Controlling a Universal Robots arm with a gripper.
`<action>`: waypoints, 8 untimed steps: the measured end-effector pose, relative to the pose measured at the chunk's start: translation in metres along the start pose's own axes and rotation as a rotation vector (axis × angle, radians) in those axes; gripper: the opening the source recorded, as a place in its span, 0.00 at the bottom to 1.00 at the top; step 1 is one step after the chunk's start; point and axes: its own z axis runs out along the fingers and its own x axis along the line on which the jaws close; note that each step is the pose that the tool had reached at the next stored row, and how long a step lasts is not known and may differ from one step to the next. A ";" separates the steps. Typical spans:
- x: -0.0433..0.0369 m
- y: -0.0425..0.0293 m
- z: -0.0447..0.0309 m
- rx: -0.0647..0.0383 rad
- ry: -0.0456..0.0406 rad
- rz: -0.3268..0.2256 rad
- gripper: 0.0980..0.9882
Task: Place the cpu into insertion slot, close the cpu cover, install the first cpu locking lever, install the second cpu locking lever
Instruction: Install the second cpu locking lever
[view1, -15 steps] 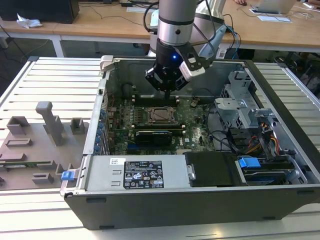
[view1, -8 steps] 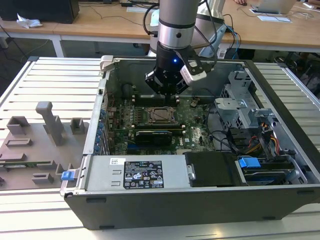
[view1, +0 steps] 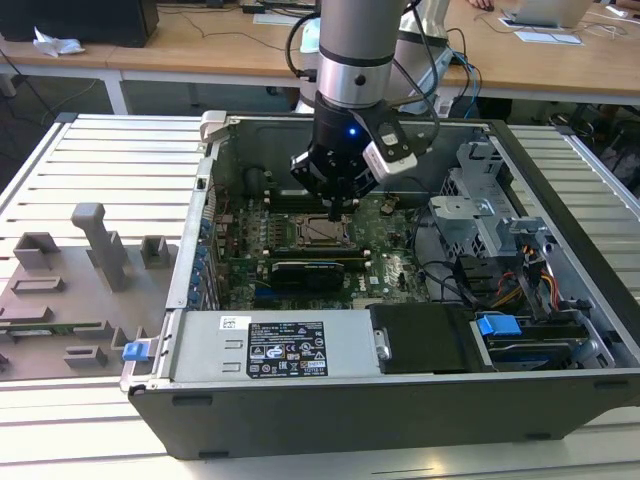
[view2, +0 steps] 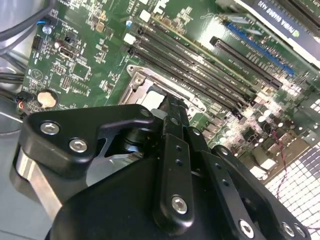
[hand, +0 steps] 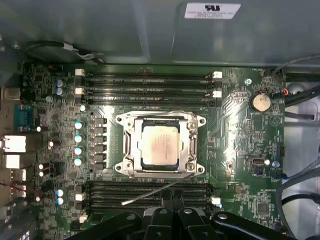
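The cpu (hand: 159, 145), a silver-grey square, lies flat in the insertion slot (hand: 161, 174) amid the green motherboard (hand: 240, 150). The cpu cover (hand: 131, 145), a silvery frame, is down around the chip. A thin silver locking lever (hand: 150, 193) sticks out at a slant from the socket's near edge, over the memory slots. In the exterior view my gripper (view1: 339, 208) hangs just above the socket's far edge, over the cpu (view1: 322, 232). Its fingers (view2: 172, 107) look pressed together with nothing between them. The gripper (hand: 173, 199) sits close to the raised lever.
The open computer case (view1: 200, 250) walls in the board. Long memory slots (hand: 150, 85) flank the socket. A black long card (view1: 308, 270), a power supply (view1: 270, 345), a metal drive cage (view1: 480, 215) and cables surround it. Grey fixtures (view1: 100, 245) stand on the table at the exterior view's left.
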 end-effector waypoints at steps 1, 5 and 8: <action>0.0000 -0.0010 0.0001 0.000 0.0000 0.000 0.01; 0.0001 -0.0057 0.0007 0.000 0.0000 0.000 0.01; 0.0001 -0.0103 0.0012 0.000 0.0000 0.000 0.01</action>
